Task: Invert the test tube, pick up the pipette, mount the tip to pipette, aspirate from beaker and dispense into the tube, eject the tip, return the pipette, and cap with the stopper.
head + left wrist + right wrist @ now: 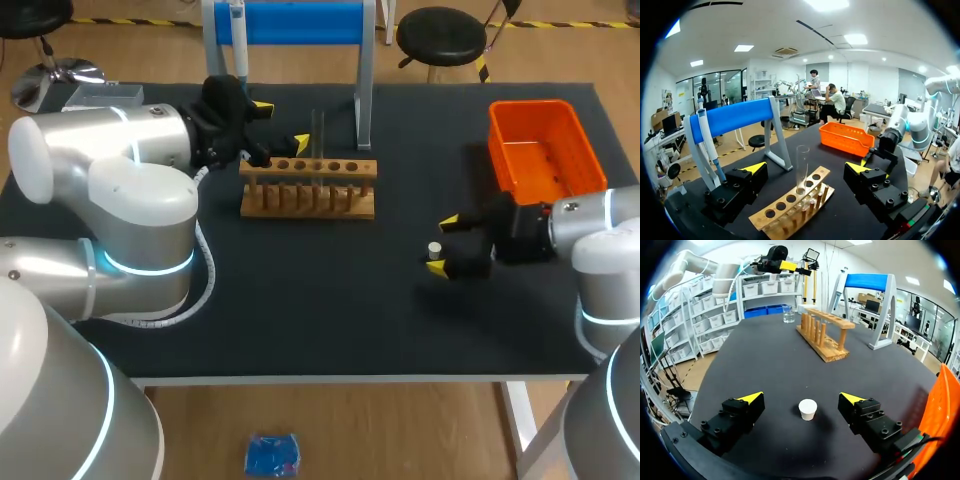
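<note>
Stopper point(807, 409) sits on the desk toward its right edge, untouched between your right gripper's point(801, 397) wide-open, empty fingers. Centre on it, close gently and lift straight. Your left gripper point(806, 168), likewise spread and empty, faces the test tube point(801, 167) standing in the wooden rack point(308, 190) mid-desk. The orange bin point(545, 150) at the far right corner may crowd your right arm. The pipette point(238, 35) hangs at the far edge.

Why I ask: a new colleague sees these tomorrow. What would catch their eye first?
Probably the bright orange plastic bin at the far right corner of the black table. Next, the pale wooden test tube rack near the middle, with one clear glass tube standing upright in it. Then the small white stopper, sitting untouched between the fingers of the open right claw.
</note>
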Controlling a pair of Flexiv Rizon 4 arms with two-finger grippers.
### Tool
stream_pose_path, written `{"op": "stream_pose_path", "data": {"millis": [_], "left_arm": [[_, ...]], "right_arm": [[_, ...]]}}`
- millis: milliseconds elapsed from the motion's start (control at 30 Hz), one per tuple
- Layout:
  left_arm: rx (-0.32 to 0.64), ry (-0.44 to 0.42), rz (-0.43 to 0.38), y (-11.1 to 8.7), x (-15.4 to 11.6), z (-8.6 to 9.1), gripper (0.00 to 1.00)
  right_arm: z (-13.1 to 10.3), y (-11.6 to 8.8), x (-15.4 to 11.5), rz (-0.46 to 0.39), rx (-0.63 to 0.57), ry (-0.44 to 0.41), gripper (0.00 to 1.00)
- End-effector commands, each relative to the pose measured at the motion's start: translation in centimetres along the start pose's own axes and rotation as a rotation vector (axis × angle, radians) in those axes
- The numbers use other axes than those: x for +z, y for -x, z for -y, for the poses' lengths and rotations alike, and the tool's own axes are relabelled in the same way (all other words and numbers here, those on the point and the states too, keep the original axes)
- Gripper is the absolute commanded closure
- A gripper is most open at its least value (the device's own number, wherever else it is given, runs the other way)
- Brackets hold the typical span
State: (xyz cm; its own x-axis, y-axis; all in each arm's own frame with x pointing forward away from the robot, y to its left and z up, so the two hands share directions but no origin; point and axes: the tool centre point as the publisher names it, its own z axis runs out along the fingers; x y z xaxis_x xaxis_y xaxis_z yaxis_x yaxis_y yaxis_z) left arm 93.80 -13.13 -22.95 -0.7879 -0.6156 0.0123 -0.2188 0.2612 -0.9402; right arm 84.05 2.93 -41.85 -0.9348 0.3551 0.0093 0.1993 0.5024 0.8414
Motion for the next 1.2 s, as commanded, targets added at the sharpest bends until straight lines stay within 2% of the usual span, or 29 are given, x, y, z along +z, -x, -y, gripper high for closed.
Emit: {"op": "stream_pose_path", "data": {"millis": [33, 167, 300, 533, 700, 900, 1200], "left_arm": [[-0.001, -0.004, 0.001, -0.05, 0.11, -0.08, 0.00], [-0.001, -0.004, 0.001, -0.05, 0.11, -0.08, 0.00], [-0.001, -0.004, 0.001, -0.05, 0.11, -0.08, 0.00], [-0.001, -0.004, 0.001, -0.05, 0.11, -0.08, 0.00], [-0.001, -0.004, 0.001, -0.05, 0.11, -0.08, 0.00], [-0.001, -0.004, 0.001, -0.05, 0.11, -0.08, 0.00], [-0.001, -0.004, 0.001, -0.05, 0.11, -0.08, 0.00]], "right_arm": [[0.41, 0.21, 0.95, 0.001, -0.002, -0.008, 0.06], [0.53, 0.30, 1.21, 0.000, -0.003, -0.013, 0.24], [0.55, 0.30, 1.25, 0.000, -0.001, -0.013, 0.33], [0.50, 0.45, 1.40, 0.001, -0.001, -0.011, 0.38], [0.51, 0.46, 1.44, 0.003, -0.006, -0.011, 0.34], [0.63, 0.53, 1.48, 0.008, 0.013, -0.011, 0.47], [0.47, 0.71, 1.49, 0.020, 0.018, -0.001, 0.51]]}}
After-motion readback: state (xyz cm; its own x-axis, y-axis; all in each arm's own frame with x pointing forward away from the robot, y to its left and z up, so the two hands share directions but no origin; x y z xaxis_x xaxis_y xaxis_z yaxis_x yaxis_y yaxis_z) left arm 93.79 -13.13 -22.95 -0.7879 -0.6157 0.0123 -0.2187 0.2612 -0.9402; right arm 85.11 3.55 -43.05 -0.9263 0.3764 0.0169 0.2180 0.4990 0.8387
